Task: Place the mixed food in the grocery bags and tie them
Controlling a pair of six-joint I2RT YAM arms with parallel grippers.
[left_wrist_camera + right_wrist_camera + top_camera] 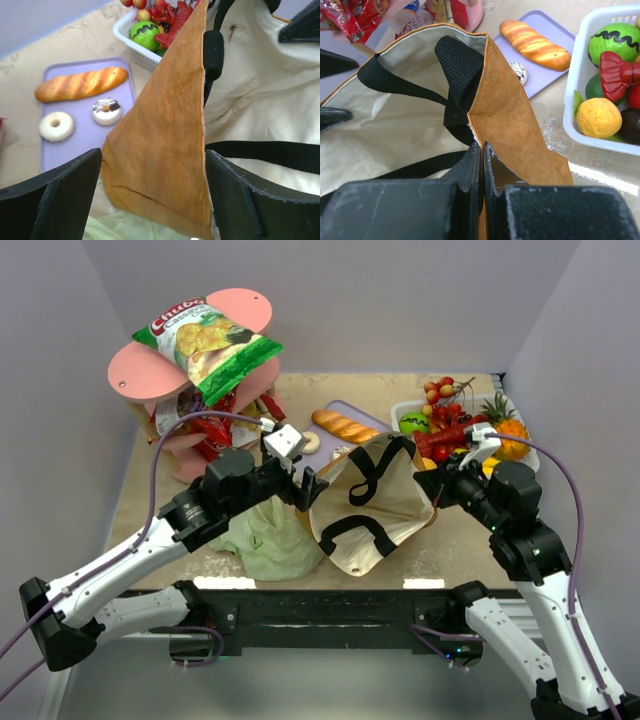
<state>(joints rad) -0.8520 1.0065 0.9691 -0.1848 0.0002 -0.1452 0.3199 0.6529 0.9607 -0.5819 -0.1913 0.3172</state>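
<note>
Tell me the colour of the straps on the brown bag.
Black; the woven fabric straps of the brown bag show best in the right wrist view.

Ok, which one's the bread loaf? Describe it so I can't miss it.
Find the open brown bag mid-table; a lilac tray lies just behind its far-left corner. The bread loaf lies along the tray's far side: long, golden-brown and scored, while the ring doughnut and iced bun beside it are small, pale and round.
</note>
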